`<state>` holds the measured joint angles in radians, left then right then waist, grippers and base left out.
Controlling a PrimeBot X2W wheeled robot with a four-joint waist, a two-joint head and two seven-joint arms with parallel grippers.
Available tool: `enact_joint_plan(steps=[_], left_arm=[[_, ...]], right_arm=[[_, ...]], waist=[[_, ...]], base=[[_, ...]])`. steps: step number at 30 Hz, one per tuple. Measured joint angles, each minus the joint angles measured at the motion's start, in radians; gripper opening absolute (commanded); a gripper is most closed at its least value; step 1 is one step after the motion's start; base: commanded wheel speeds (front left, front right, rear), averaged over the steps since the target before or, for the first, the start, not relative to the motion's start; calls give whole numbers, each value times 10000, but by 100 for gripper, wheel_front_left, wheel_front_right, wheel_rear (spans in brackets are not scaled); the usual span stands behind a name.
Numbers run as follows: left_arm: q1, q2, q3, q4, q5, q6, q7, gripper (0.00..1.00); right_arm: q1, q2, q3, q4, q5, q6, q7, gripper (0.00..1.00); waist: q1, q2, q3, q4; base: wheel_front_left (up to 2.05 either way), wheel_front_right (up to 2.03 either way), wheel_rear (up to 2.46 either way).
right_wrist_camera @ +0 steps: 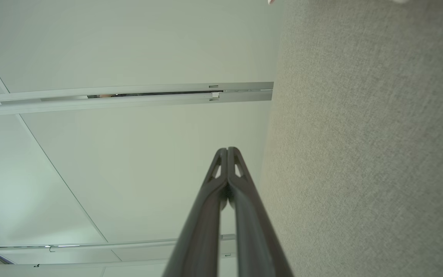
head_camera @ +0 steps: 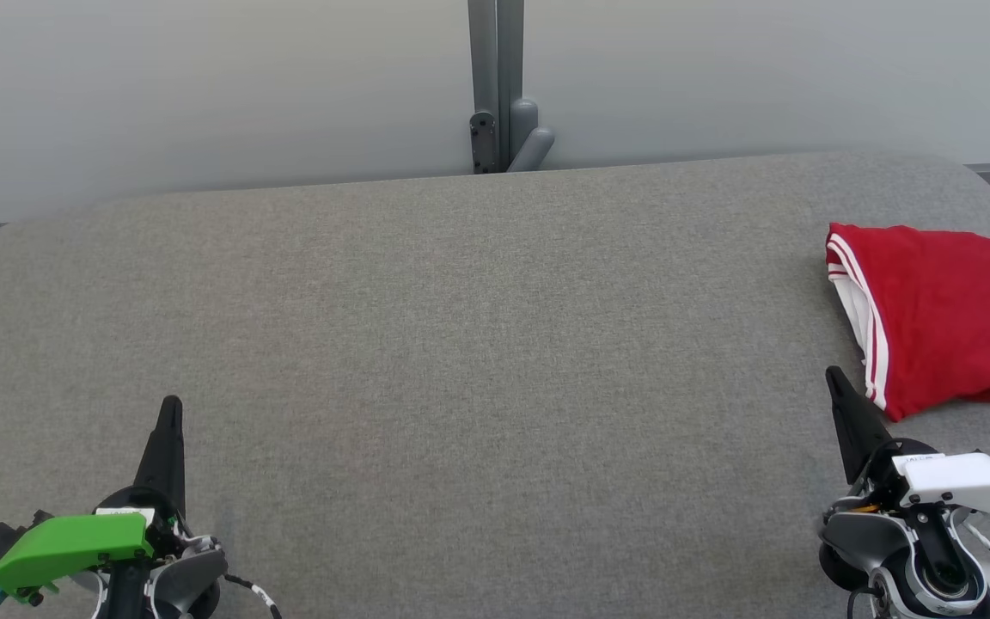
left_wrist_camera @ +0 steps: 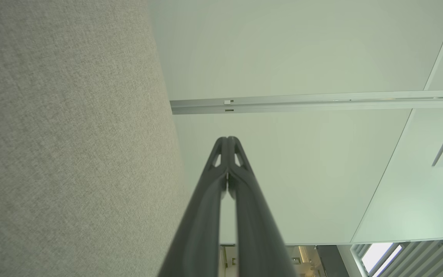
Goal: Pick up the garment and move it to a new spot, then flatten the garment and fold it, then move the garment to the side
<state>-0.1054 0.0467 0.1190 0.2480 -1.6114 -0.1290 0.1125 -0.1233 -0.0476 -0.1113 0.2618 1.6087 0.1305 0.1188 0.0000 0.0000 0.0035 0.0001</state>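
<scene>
So, the red garment (head_camera: 946, 314) with white stripes along its edge is lying in a folded bundle at the far right of the grey fabric table (head_camera: 461, 344), and the head view's right edge cuts part of it off. It sits flat on the surface and nothing is gripping it.

Both arms are low at the near edge of the table. The left gripper (head_camera: 171, 406) with the green housing is at the lower left, well apart from the garment, fingers pointing up the table. The left wrist view shows its jaws pressed together at the tips (left_wrist_camera: 227, 141), with nothing between them.

The right gripper (head_camera: 833, 376), the one with the white housing, is at the lower right. Its tip is just beside the garment's near left corner, and it looks apart from the cloth rather than touching. Its jaws are closed tip to tip too (right_wrist_camera: 227, 151) — empty.

Behind the table there's a pale wall with a grey post (head_camera: 496, 77) in the middle.
</scene>
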Motion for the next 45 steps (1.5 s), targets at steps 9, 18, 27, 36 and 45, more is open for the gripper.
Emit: enact_joint_plan(steps=[9, 18, 27, 36, 45], left_arm=[[-1, 0, 2, 0, 0, 0, 0, 0], [-1, 0, 2, 0, 0, 0, 0, 0], [-1, 0, 2, 0, 0, 0, 0, 0], [-1, 0, 2, -2, 0, 0, 0, 0], [-1, 0, 2, -2, 0, 0, 0, 0]], right_arm=[[0, 0, 0, 0, 0, 0, 0, 0], [0, 0, 0, -2, 0, 0, 0, 0], [0, 0, 0, -2, 0, 0, 0, 0], [0, 0, 0, -2, 0, 0, 0, 0], [0, 0, 0, -2, 0, 0, 0, 0]], waist=[[0, 0, 0, 0], [0, 0, 0, 0], [0, 0, 0, 0], [0, 0, 0, 0], [0, 0, 0, 0]], base=[[0, 0, 0], [0, 0, 0], [0, 0, 0], [0, 0, 0], [0, 0, 0]])
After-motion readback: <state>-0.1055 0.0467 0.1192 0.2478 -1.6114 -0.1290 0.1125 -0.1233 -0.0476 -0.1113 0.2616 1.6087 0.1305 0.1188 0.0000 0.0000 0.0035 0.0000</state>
